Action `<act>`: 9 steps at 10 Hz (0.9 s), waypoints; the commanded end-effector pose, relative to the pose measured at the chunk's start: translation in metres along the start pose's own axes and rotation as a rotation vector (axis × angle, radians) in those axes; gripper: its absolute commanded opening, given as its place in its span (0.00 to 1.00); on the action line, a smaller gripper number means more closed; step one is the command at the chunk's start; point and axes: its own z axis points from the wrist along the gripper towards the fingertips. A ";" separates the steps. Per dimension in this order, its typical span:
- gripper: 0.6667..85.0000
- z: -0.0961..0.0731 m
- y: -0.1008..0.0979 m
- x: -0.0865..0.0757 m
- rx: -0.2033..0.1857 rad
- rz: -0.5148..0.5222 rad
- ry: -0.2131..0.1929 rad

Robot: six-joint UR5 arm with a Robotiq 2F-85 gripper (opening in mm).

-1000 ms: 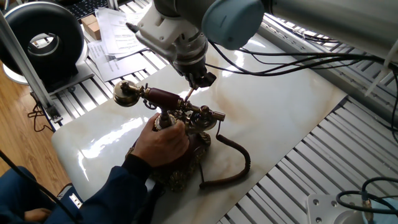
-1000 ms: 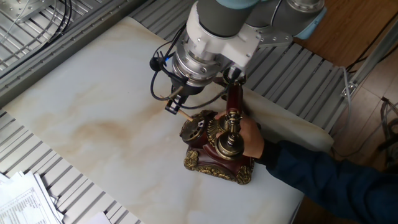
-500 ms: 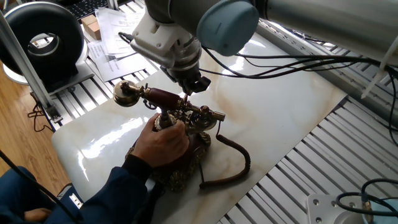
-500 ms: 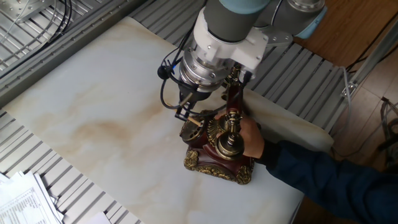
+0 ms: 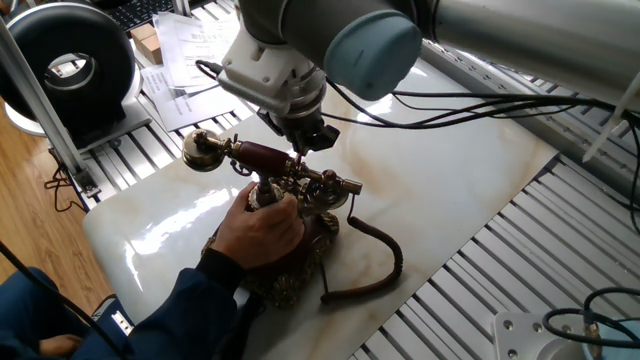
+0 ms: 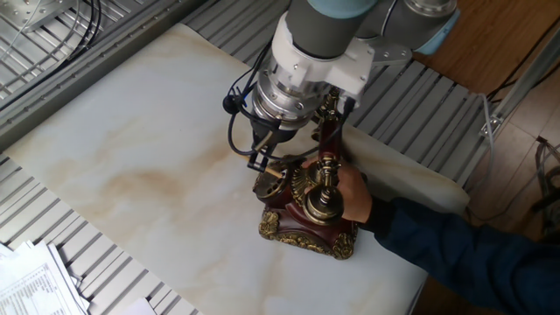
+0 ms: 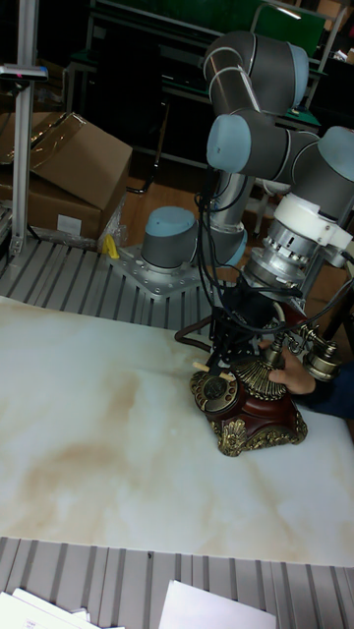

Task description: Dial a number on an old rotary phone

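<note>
Tall fixed view: one UR5 arm lowers its end effector point(image 7: 222, 362) onto the dial of the single old rotary phone point(image 7: 248, 398), which stands right of centre on the marble-patterned counter point(image 7: 98, 442). The fingers are pinched narrow on one small wooden stick point(image 7: 208, 370), its tip at the dial face. Against the frames a second ago, the end effector has moved only a little, staying above the dial; over the last half second it has barely shifted. One human hand point(image 5: 262, 228), in a dark blue sleeve, grips the phone's neck from the side in all three fixed views, unchanged from before. The dark red handset point(image 5: 262, 157) rests across the cradle, and the brown cord point(image 5: 372, 262) curls over the counter beside the base.
</note>
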 end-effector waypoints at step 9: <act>0.01 -0.001 0.008 -0.007 -0.004 -0.012 -0.026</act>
